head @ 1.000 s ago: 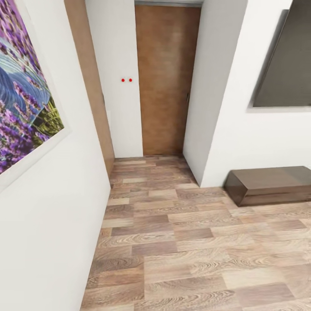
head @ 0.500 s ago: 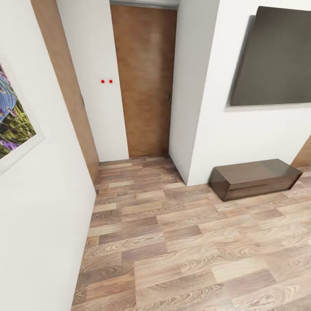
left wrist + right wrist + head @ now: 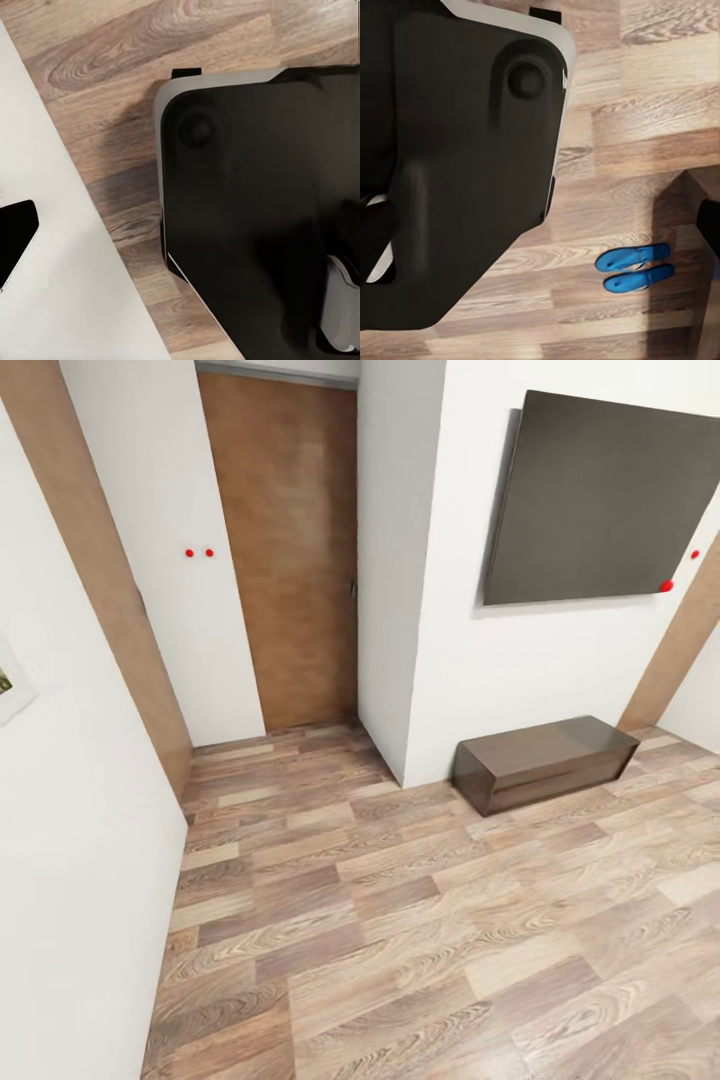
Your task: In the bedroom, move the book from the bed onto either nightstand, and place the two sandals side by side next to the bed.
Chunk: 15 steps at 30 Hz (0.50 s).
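Light wood-plank flooring [image 3: 400, 920] runs from under the robot toward the white walls of the bedroom. Closest in, the right wrist view looks down past the robot's dark, grey-edged base [image 3: 465, 150] onto a pair of bright blue sandals [image 3: 636, 268], lying side by side on the planks, touching or nearly so, long axes parallel, just beside a dark wooden edge [image 3: 706, 225] that I cannot identify. Since they show on the right arm's camera, that arm is likely the nearer one, and the robot would have to turn toward that side to reach them. Each tool's fingers are visible, wide apart, so both are open. Farther off in the head view sit a long low dark-brown cabinet [image 3: 545, 760] against the wall, a dark flat wall-mounted screen [image 3: 600, 500] above it, and a brown wooden door [image 3: 290, 550] at the end of a short passage.
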Motion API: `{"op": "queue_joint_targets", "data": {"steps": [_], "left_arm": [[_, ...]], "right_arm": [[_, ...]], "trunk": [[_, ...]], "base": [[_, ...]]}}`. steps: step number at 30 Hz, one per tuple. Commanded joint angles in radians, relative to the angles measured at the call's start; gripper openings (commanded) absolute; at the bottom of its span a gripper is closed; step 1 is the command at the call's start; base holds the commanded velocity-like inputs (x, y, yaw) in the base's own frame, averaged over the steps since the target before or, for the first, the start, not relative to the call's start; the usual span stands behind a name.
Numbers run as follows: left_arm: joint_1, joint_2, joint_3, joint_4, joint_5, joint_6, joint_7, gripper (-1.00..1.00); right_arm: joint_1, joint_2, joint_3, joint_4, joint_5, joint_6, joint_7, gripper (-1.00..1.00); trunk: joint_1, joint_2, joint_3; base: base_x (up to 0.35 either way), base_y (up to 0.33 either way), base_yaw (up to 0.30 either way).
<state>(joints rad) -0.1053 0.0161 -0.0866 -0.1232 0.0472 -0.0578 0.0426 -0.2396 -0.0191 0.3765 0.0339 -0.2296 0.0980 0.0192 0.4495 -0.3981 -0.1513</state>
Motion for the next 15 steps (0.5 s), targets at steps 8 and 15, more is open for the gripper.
{"op": "queue_joint_targets", "data": {"steps": [8, 15], "left_arm": [[-0.001, 0.000, -0.009, 0.000, 0.005, -0.003, 0.004, 1.00], [-0.001, 0.001, -0.009, 0.000, 0.005, -0.003, 0.003, 1.00]], "right_arm": [[-0.002, 0.000, 0.009, 0.001, -0.010, 0.001, 0.003, 1.00], [-0.001, 0.000, 0.008, 0.001, -0.010, -0.001, 0.004, 1.00]], "trunk": [[0.001, -0.002, 0.007], [0.001, -0.002, 0.015]], "base": [[0.006, 0.006, -0.207], [0.071, 0.075, -0.185]]}}
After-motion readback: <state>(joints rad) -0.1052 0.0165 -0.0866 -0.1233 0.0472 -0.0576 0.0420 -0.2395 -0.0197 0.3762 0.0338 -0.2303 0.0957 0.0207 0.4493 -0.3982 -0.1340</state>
